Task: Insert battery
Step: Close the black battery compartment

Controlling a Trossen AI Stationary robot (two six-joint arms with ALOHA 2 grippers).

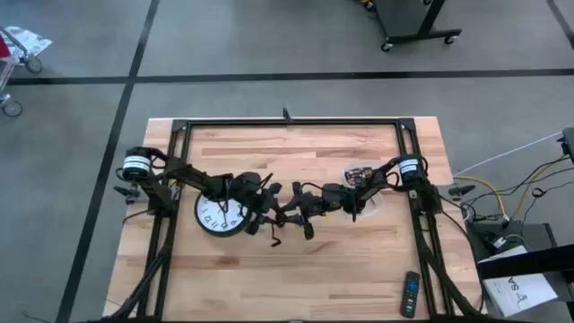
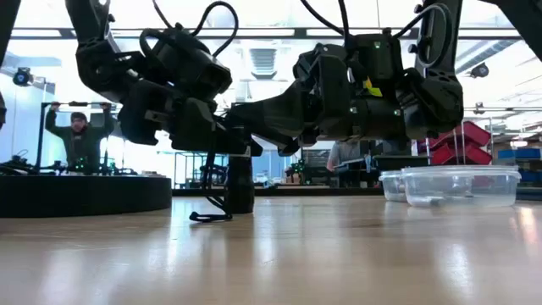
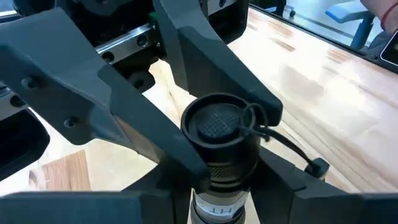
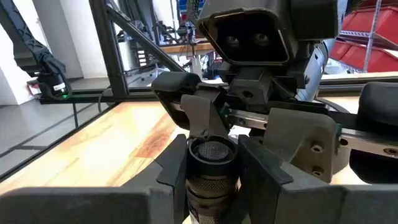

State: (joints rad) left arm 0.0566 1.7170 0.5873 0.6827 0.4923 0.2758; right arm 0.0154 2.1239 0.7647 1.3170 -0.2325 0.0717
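Flashlight point(image 3: 217, 140) upright on table point(image 1: 359, 260), clamped by left pincer point(image 3: 214, 186) and right pincer point(image 4: 208, 171), battery hidden.

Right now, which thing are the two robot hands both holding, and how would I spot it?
Find the round white clock lying on the wooden table. Just right of it, the left gripper and right gripper meet around a black flashlight. It's the only cylinder there, with a mesh-patterned end cap and a dangling wrist cord.
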